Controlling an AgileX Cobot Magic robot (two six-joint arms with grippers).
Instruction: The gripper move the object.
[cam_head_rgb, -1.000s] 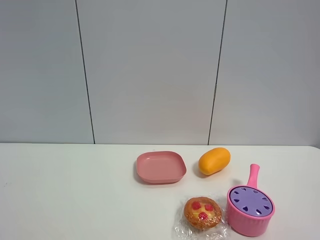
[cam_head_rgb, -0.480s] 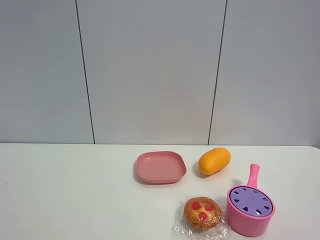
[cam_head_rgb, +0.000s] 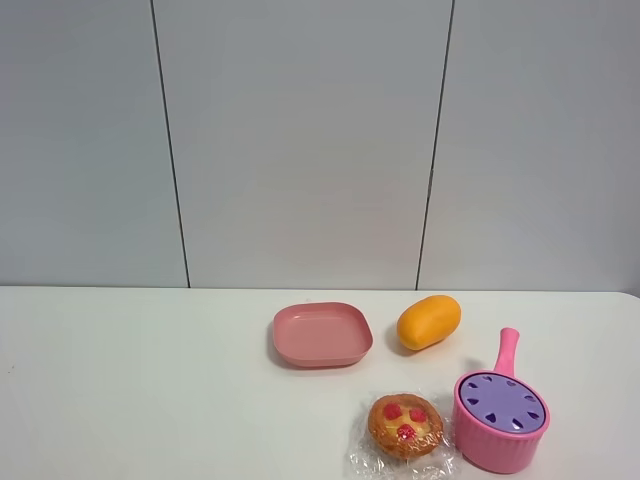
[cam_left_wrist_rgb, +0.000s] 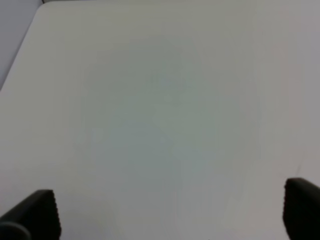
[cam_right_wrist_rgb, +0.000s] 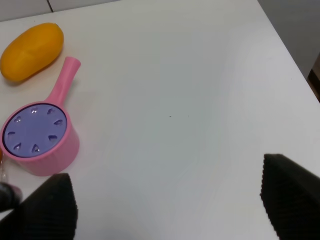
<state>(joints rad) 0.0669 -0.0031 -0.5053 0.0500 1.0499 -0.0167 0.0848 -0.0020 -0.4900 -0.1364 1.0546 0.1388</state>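
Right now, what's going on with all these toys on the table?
Nothing is being handled yet. The purple canister sits inside the pink pot, with an orange fruit, a pink plate and a wrapped tart nearby on the white table. The right gripper hangs open above bare table beside the pot. The left gripper, also open, sees only empty tabletop. Neither arm shows in the high view.

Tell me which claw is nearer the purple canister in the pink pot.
Right. The right claw has the purple canister, seated in the pink pot, in its wrist view. The left claw sees only bare table.
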